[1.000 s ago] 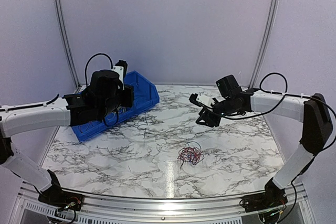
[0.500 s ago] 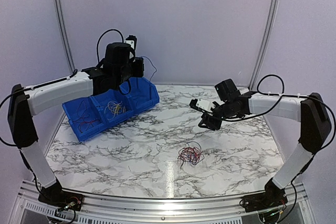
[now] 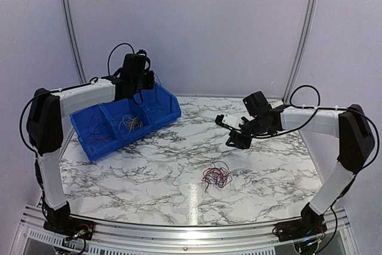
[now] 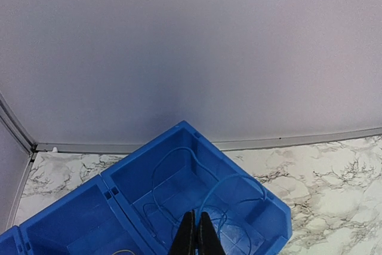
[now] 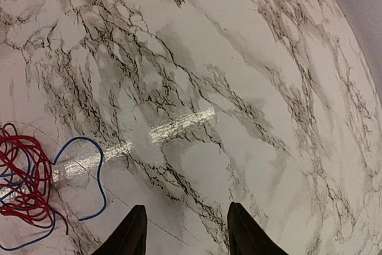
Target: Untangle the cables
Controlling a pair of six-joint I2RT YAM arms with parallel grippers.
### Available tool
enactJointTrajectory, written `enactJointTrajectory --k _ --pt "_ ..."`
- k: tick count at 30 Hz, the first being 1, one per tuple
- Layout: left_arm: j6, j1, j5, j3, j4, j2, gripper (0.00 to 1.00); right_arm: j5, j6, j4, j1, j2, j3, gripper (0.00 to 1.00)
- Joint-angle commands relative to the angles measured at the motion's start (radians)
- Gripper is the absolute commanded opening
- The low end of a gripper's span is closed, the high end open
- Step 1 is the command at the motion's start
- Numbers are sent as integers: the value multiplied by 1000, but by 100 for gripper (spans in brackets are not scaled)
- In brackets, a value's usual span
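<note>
Pale lilac walls (image 3: 191,28) close off the far side and both flanks of the cell. Below them lies a white table (image 3: 149,171) with grey marble veining.

Left arm (image 3: 83,97): reaches from the near left corner up and over to the far left of the table. Right arm (image 3: 316,117): reaches from the near right corner toward the centre, with its wrist held low over the marble.

A blue bin (image 3: 101,147) sits at the far left of the table, set at an angle and divided into three compartments in a row.

Left gripper (image 4: 191,234): positioned above the right-hand compartment, jaws clenched. A blue cable (image 4: 230,180) arcs up from that compartment and runs into the closed tips, so the jaws are grasping it. Further blue loops lie on the compartment floor.

Right gripper (image 5: 185,231): jaws released, fingers well apart, nothing between them. It hovers over bare marble to the far right of the bundle, apart from it.

Bundle (image 3: 216,176): a small tangle of red and blue cables on the table, just right of centre toward the near side. In the right wrist view it lies at the left edge, with one blue loop spread out beside the red strands.

Red cables (image 3: 95,132) lie in the left compartment of the bin. Yellow cables (image 3: 130,122) lie in the middle one
</note>
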Motion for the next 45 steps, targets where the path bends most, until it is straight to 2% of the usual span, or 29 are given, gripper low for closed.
enactJointTrajectory --k 1,7,12,16,20,23,29,33,36,39,42,45 --pt "-70 37 50 22 -56 40 7 7 -9 12 -1 13 8 47" --pt "-76 59 88 6 -73 36 36 6 -11 9 -1 17 8 47" --pt "-83 60 133 -5 -93 -20 45 4 -14 5 -1 23 10 47" --pt "-129 54 264 -61 -92 -98 48 5 -14 5 0 23 10 47" --pt "-162 1 296 -163 -96 -187 48 3 -14 5 0 23 9 47" --pt "-133 -91 329 -258 -96 -262 48 4 -11 8 0 28 8 47" --pt "-70 -362 310 -417 -114 -360 53 10 -3 19 0 39 6 47" --pt "-81 -518 287 -525 -55 -349 53 -7 5 23 -1 35 6 47" --pt "-80 -589 291 -548 -26 -296 49 -15 3 19 0 38 6 47" --pt "-81 -634 289 -564 32 -245 45 -23 1 18 2 43 6 47" --pt "-111 -651 323 -599 140 -216 45 -27 1 15 3 45 8 47" --pt "-165 -652 320 -590 167 -178 45 -27 -5 11 3 46 8 47"
